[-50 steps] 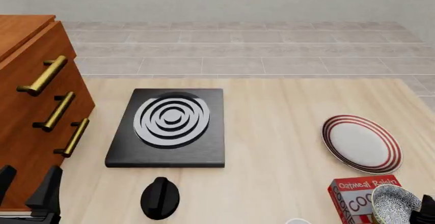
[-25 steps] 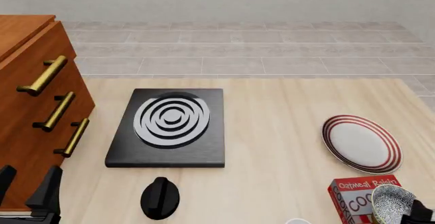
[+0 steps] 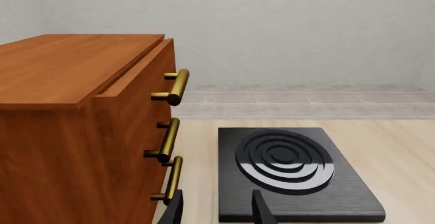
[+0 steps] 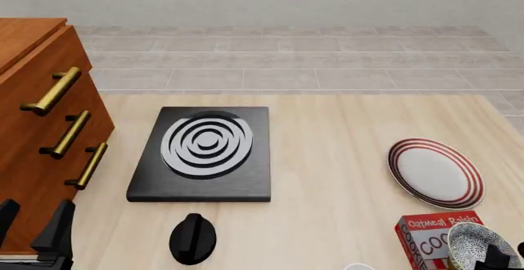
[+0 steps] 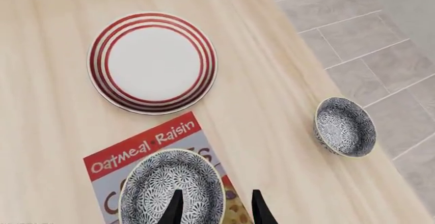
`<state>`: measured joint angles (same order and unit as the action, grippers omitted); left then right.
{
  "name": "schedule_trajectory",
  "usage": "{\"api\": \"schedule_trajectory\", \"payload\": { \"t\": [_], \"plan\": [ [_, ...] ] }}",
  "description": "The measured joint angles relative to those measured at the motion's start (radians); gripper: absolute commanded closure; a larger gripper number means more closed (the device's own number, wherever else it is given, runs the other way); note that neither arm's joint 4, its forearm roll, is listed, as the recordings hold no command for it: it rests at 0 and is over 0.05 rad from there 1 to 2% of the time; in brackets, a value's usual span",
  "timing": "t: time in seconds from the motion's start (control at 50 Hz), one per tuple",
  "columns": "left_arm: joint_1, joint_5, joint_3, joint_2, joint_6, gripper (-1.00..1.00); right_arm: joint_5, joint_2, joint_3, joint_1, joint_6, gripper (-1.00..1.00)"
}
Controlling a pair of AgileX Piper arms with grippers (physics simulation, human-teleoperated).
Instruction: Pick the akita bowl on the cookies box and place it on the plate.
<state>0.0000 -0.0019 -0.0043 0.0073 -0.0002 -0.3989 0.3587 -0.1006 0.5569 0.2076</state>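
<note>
Reading "Oatmeal Raisin", red cookies box [image 5: 146, 158], akita bowl [image 5: 171, 188] atop

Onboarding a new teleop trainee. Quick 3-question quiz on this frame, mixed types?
1. True or false: the akita bowl sits on the cookies box.
2. How many speckled bowls show in the right wrist view?
3. The plate holds: A) a bowl B) nothing C) cookies.

Key: 1 true. 2 two; a second bowl stands on the table. 3 B.
</note>
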Motion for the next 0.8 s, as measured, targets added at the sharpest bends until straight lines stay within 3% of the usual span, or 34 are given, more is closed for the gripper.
{"api": "schedule_trajectory", "payload": {
  "t": [0.8],
  "plan": [
    [0.000,0.000,0.000,0.000,0.000,-1.00,0.197,0.136,0.070,-0.015,-0.002,-1.00]
  ]
}}
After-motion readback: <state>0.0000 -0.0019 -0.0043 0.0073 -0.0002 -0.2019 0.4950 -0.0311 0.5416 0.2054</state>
